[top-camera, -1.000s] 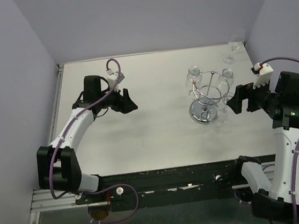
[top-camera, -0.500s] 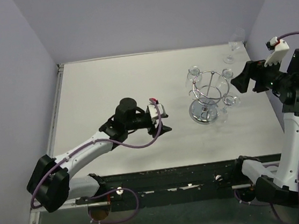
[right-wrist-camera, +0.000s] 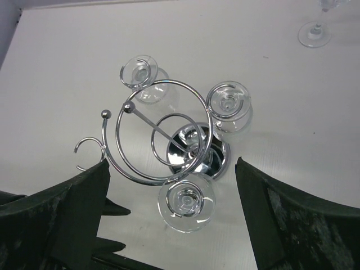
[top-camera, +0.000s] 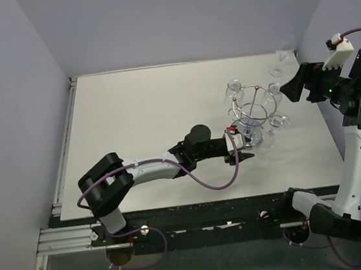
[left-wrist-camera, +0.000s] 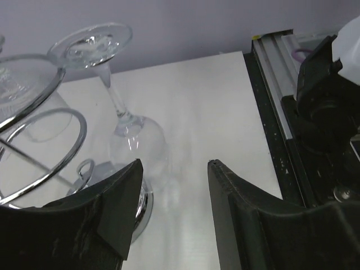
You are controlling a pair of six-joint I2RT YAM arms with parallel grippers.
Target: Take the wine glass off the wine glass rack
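Toward the right side of the table (top-camera: 152, 112), the wine glass rack (top-camera: 251, 110) stands upright on its disc base. Three wine glasses (right-wrist-camera: 228, 104) hang foot-up from its hooks. My left claw (left-wrist-camera: 174, 166) sits low at the rack's near side with its jaws wide and nothing held. The nearest hanging glass (left-wrist-camera: 138, 146) is just ahead of it, untouched. My right claw (right-wrist-camera: 171, 162) is raised above the rack's right side, spread wide and empty. A fourth glass (top-camera: 281, 58) stands upright near the far right corner, well apart from the rack.
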